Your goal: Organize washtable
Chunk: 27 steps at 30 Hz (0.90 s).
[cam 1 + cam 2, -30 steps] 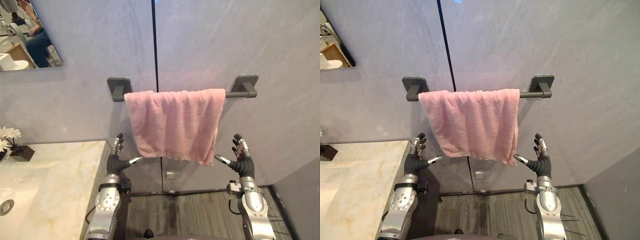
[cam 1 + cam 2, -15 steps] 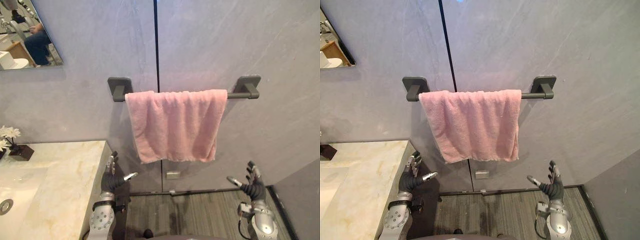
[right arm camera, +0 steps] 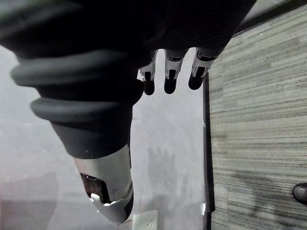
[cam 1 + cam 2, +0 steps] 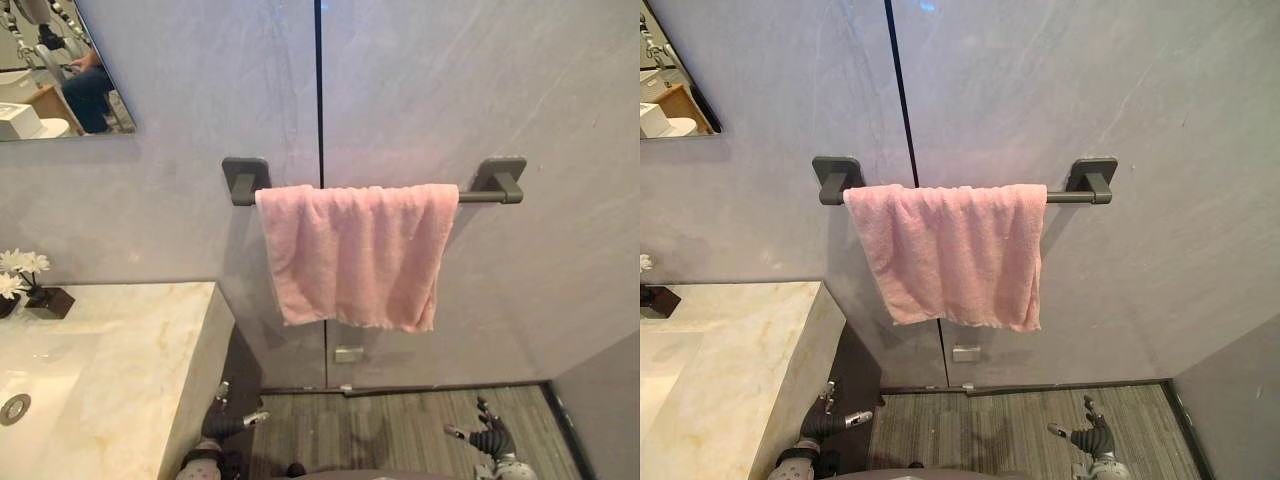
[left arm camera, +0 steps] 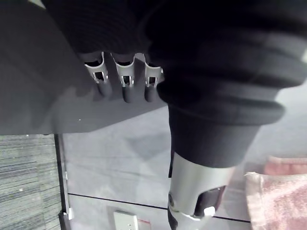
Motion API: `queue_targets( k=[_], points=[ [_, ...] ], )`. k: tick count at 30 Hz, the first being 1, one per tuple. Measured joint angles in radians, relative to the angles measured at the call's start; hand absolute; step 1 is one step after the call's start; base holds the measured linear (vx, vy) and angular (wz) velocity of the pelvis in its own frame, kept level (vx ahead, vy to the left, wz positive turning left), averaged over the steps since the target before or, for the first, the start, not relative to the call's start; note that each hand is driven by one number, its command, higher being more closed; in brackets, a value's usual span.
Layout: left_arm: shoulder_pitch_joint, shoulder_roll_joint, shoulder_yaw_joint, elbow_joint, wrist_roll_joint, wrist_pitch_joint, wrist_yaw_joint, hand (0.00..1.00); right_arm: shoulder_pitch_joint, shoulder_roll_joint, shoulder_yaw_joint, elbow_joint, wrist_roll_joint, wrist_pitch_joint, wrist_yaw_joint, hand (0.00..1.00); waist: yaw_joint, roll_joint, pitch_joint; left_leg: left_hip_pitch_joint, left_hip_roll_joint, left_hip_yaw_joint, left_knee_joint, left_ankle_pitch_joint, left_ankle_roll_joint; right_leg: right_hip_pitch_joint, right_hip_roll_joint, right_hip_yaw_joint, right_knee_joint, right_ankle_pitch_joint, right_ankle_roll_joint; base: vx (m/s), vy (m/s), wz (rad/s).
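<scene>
The pink towel drapes over the wall rail, seemingly placed, so the left hand and right hand hang low, fingers spread, empty.

The pale, veined stone bench stands at the left against the grey wall. A shallow basin is sunk into its top, with a round metal drain at its bottom. At the back of the bench, by the wall, a small dark square pot holds white flowers. Beside the bench, a dark rail on the wall carries a pink towel folded over it. Below lies a grey striped floor.
</scene>
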Motion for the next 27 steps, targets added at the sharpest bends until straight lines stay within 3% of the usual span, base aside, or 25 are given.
queue_targets(
  k=[4, 6, 8, 9, 10, 12, 13, 14, 15, 17, 19, 20, 21, 23, 24, 26, 27],
  points=[
    [-0.005, -0.001, 0.0, 0.007, 0.0, 0.0, 0.006, 0.0, -0.011, -0.003, 0.041, 0.009, 0.0, 0.003, -0.003, 0.0, 0.006, -0.004, 0.008, -0.03, 0.003, 0.022, 0.004, -0.002, 0.001, -0.054, 0.0, 0.008, 0.054, -0.021, -0.001, -0.03, -0.011, -0.07],
    [-0.035, -0.001, 0.004, 0.001, -0.001, 0.0, 0.012, 0.0, -0.023, 0.006, 0.057, 0.005, 0.001, 0.004, -0.004, 0.0, 0.013, -0.01, 0.023, -0.098, 0.0, 0.019, 0.047, -0.012, 0.009, -0.135, -0.005, 0.026, 0.157, -0.052, 0.016, -0.02, -0.009, 0.07],
    [-0.105, -0.003, 0.01, 0.001, -0.002, 0.0, 0.033, 0.0, -0.048, 0.016, 0.074, 0.002, 0.001, 0.009, -0.005, 0.0, 0.026, -0.01, 0.048, -0.231, 0.017, -0.024, 0.177, -0.035, 0.016, -0.249, 0.003, 0.098, 0.342, -0.096, 0.022, -0.02, 0.015, 0.49],
    [-0.118, -0.001, 0.009, 0.001, -0.002, 0.0, 0.039, 0.0, -0.046, 0.017, 0.081, -0.001, 0.001, 0.012, -0.005, 0.0, 0.023, -0.013, 0.052, -0.251, 0.017, -0.042, 0.2, -0.035, 0.016, -0.26, 0.002, 0.115, 0.419, -0.121, 0.022, 0.06, -0.07, 1.07],
    [-0.138, -0.001, 0.01, -0.002, -0.002, 0.0, 0.049, 0.0, -0.026, 0.029, 0.086, -0.008, 0.002, 0.02, -0.005, 0.0, 0.027, -0.027, 0.048, -0.307, 0.011, -0.09, 0.266, -0.039, 0.014, -0.251, -0.006, 0.168, 0.572, -0.17, 0.051, 0.07, -0.095, 0.97],
    [-0.136, -0.004, 0.019, -0.011, -0.003, -0.001, 0.055, 0.0, -0.022, 0.039, 0.086, -0.046, 0.008, 0.02, -0.005, 0.0, 0.036, -0.036, 0.048, -0.371, 0.009, -0.103, 0.33, -0.039, 0.014, -0.214, -0.02, 0.221, 0.633, -0.199, 0.076, -0.01, -0.18, 0.73],
    [-0.136, -0.013, 0.02, -0.012, -0.003, 0.0, 0.066, 0.0, -0.026, 0.037, 0.086, -0.075, 0.011, 0.017, -0.007, 0.0, 0.059, -0.05, 0.056, -0.403, 0.007, -0.101, 0.367, -0.038, 0.014, -0.16, -0.034, 0.251, 0.592, -0.201, 0.066, -0.21, -0.383, 0.49],
    [-0.133, -0.014, 0.022, -0.014, -0.004, 0.001, 0.069, 0.0, -0.043, 0.03, 0.085, -0.084, 0.013, 0.015, -0.014, 0.0, 0.077, -0.053, 0.059, -0.448, 0.01, -0.101, 0.402, -0.028, -0.001, -0.08, -0.042, 0.27, 0.451, -0.239, 0.048, -0.19, -0.299, 0.32],
    [-0.133, -0.02, 0.028, -0.017, -0.005, 0.001, 0.07, 0.0, -0.052, 0.026, 0.085, -0.083, 0.016, 0.016, -0.02, 0.0, 0.084, -0.047, 0.061, -0.457, 0.02, -0.103, 0.401, -0.018, -0.016, -0.069, -0.036, 0.264, 0.416, -0.257, 0.037, -0.28, -0.312, 0.32],
    [-0.089, -0.053, 0.027, -0.073, -0.016, -0.002, 0.07, 0.0, -0.067, 0.024, 0.086, -0.084, 0.025, 0.016, -0.028, 0.0, 0.087, -0.013, 0.064, -0.478, 0.081, -0.138, 0.353, 0.049, -0.072, -0.042, 0.03, 0.2, 0.327, -0.32, -0.014, -0.39, -0.343, 0.42],
    [-0.086, -0.072, 0.015, -0.082, -0.026, -0.001, 0.069, 0.0, -0.067, 0.015, 0.085, -0.081, 0.033, 0.016, -0.036, 0.0, 0.076, 0.011, 0.081, -0.469, 0.124, -0.116, 0.263, 0.119, -0.058, -0.05, 0.079, 0.143, 0.326, -0.326, -0.061, -0.42, -0.315, 0.74],
    [-0.093, -0.075, 0.005, -0.082, -0.03, 0.0, 0.069, 0.0, -0.071, 0.013, 0.08, -0.067, 0.038, 0.018, -0.046, 0.0, 0.069, 0.015, 0.099, -0.464, 0.155, -0.056, 0.25, 0.086, -0.03, -0.052, 0.091, 0.094, 0.33, -0.321, -0.081, -0.47, -0.289, 1.23],
    [-0.094, -0.074, -0.012, -0.083, -0.031, 0.002, 0.068, 0.0, -0.066, 0.018, 0.074, -0.063, 0.041, 0.022, -0.053, 0.0, 0.054, -0.009, 0.124, -0.491, 0.171, 0.011, 0.421, 0.025, -0.031, -0.053, 0.078, 0.036, 0.349, -0.313, -0.101, -0.33, -0.187, 0.99],
    [-0.086, -0.074, -0.015, -0.083, -0.031, 0.002, 0.067, 0.0, -0.049, 0.013, 0.074, -0.062, 0.043, 0.021, -0.054, 0.0, 0.055, -0.024, 0.118, -0.489, 0.168, 0.026, 0.578, -0.033, -0.031, -0.064, 0.062, 0.011, 0.348, -0.3, -0.113, -0.28, -0.146, 0.63],
    [-0.086, -0.071, -0.015, -0.083, -0.032, 0.001, 0.067, 0.0, -0.047, 0.004, 0.075, -0.051, 0.05, 0.019, -0.053, 0.0, 0.051, -0.013, 0.105, -0.46, 0.177, 0.029, 0.701, -0.133, -0.026, -0.094, 0.055, -0.015, 0.342, -0.276, -0.112, -0.25, -0.079, 0.42],
    [-0.091, -0.071, -0.014, -0.079, -0.032, 0.001, 0.067, 0.0, -0.048, -0.002, 0.073, -0.021, 0.05, 0.019, -0.052, 0.0, 0.05, 0.003, 0.093, -0.402, 0.198, 0.041, 0.727, -0.191, -0.032, -0.112, 0.055, -0.037, 0.34, -0.257, -0.109, -0.21, -0.007, 0.5],
    [-0.1, -0.07, -0.012, -0.073, -0.032, 0.0, 0.066, 0.0, -0.05, -0.004, 0.064, 0.011, 0.05, 0.019, -0.05, 0.0, 0.039, 0.024, 0.081, -0.331, 0.228, 0.068, 0.697, -0.251, -0.045, -0.127, 0.051, -0.083, 0.328, -0.238, -0.105, -0.15, 0.052, 0.73]
  ],
)
